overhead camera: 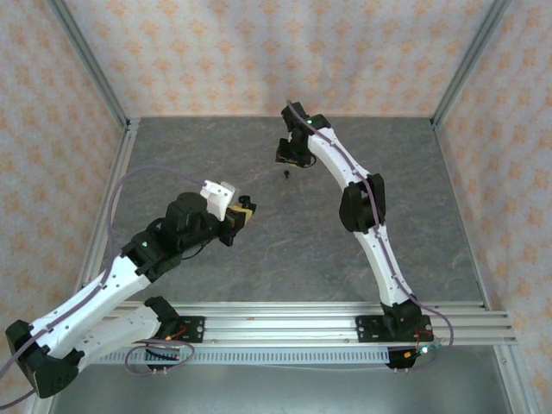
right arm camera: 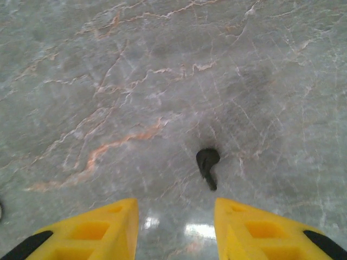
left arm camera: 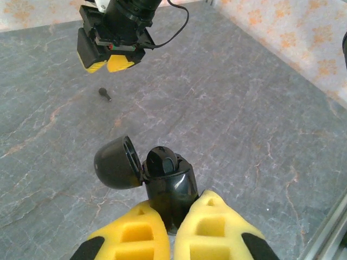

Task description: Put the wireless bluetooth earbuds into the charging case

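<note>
Just ahead of the right pincer (right arm camera: 174, 216), slightly off its centre line, the black earbud (right arm camera: 207, 165) lay on the counter (right arm camera: 108, 81), its stem pointing back toward the pincer, crosswise to the closing line. That pincer's jaws stood partly open and empty. Judged the nearer arm by far: the left pincer (left arm camera: 173, 230), well apart, was clamped on the charging case (left arm camera: 171, 187), lid open.

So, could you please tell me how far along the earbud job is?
Done: the glossy black charging case is open, with what looks like one black earbud seated inside. In hand: the left tool grips the case; the right tool hangs open over a small black stemmed earbud on the grey marbled table. Left: picking it up and seating it.
</note>
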Tool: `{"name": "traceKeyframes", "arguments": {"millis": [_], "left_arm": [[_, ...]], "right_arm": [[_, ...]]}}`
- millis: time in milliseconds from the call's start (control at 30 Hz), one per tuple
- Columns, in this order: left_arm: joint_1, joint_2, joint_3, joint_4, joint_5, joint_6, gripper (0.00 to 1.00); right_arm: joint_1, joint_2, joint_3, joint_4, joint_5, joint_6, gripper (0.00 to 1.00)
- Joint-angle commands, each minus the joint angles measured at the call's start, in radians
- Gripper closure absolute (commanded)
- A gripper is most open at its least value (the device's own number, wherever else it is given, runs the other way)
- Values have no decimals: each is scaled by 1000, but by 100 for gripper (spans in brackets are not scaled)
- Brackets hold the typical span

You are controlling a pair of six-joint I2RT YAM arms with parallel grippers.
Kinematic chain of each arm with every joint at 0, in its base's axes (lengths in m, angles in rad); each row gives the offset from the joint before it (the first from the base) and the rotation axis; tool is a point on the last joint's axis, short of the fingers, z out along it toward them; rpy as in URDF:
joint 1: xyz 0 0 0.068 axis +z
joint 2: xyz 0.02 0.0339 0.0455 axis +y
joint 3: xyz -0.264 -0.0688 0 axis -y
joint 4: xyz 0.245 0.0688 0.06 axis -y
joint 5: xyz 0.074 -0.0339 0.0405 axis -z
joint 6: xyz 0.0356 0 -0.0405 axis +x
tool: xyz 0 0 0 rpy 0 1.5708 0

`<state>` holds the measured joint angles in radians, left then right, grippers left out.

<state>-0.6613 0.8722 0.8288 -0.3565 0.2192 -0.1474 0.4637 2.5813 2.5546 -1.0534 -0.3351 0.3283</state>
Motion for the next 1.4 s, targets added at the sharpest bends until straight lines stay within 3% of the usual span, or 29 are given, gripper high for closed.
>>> {"name": "traceKeyframes", "arguments": {"millis": [0,433,733,1000,1367], "left_arm": [[2,29,54,42,-26,29,100],[18,87,123,-10,19,24,100],[26,145,159,1,64,23,100],[25,159,150,32,91,5,100],[24,165,121,63,125,-50,100]], "right_arm": [[-5,31,16,57,33,-8,58],[-3,75,-69,163,54,38,59],[-1,31,-169,154,44,29,73],[-1,-116,-407,217,41,20,82],[-1,-353,-802,351,-33,99,87]]}}
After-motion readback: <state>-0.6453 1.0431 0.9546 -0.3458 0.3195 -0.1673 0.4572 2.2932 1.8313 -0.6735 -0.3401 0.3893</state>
